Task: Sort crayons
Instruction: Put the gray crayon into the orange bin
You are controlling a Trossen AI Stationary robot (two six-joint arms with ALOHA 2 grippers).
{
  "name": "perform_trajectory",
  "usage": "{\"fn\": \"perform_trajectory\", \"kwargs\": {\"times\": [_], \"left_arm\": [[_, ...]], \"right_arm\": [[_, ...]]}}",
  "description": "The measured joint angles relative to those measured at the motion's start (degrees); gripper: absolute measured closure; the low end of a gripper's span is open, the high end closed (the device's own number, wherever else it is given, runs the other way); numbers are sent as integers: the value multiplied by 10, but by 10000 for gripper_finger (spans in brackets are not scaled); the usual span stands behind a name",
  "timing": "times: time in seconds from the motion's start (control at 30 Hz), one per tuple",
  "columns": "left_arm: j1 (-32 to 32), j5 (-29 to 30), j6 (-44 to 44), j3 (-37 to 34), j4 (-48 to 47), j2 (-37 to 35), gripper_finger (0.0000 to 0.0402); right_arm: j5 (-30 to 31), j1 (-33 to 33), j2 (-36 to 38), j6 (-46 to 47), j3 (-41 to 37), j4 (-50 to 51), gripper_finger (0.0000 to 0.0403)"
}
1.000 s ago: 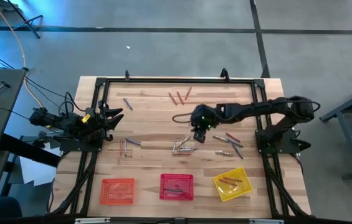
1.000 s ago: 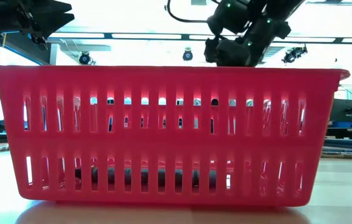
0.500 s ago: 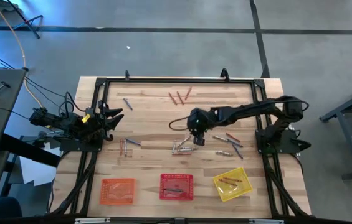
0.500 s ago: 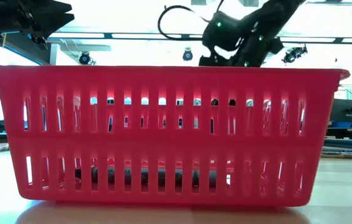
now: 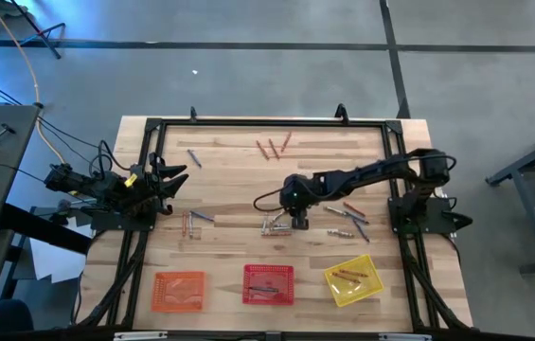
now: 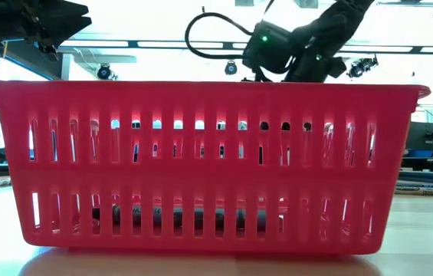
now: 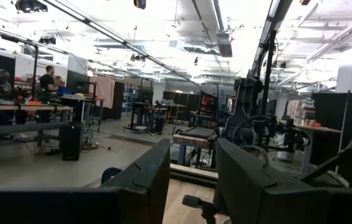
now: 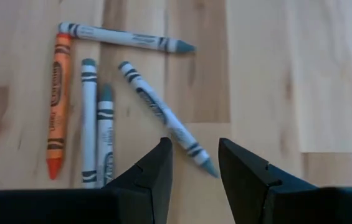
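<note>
A cluster of crayons (image 5: 276, 224) lies flat on the wooden table's middle. In the right wrist view it shows as one orange crayon (image 8: 55, 102) and several grey ones (image 8: 88, 118). My right gripper (image 8: 194, 163) (image 5: 295, 220) is open just above this cluster, pointing down. Its fingertips stand on either side of the pointed end of a slanting grey crayon (image 8: 163, 115), and I see no touch. My left gripper (image 5: 176, 176) (image 7: 192, 180) is open and empty, held level at the table's left edge.
Near the front edge stand an orange basket (image 5: 179, 290), a red basket (image 5: 268, 283) and a yellow basket (image 5: 352, 278), with crayons in the red and yellow ones. Loose crayons lie at the far middle (image 5: 272, 147), far left (image 5: 193, 158), left (image 5: 191, 221) and right (image 5: 347, 216).
My right gripper has gone toward the table's left and near edges and down, to just over the grey crayon cluster. In the low view it has sunk behind the red basket's rim. The crayons have kept still.
</note>
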State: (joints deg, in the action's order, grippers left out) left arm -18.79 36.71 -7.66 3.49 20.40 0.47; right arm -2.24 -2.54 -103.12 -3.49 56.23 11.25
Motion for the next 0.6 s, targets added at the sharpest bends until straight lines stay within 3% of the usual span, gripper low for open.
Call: {"fn": "perform_trajectory", "kwargs": {"times": [0.6], "left_arm": [[0, 0, 0, 0, 0, 0, 284]], "right_arm": [[5, 18, -46, 0, 1, -55, 281]]}}
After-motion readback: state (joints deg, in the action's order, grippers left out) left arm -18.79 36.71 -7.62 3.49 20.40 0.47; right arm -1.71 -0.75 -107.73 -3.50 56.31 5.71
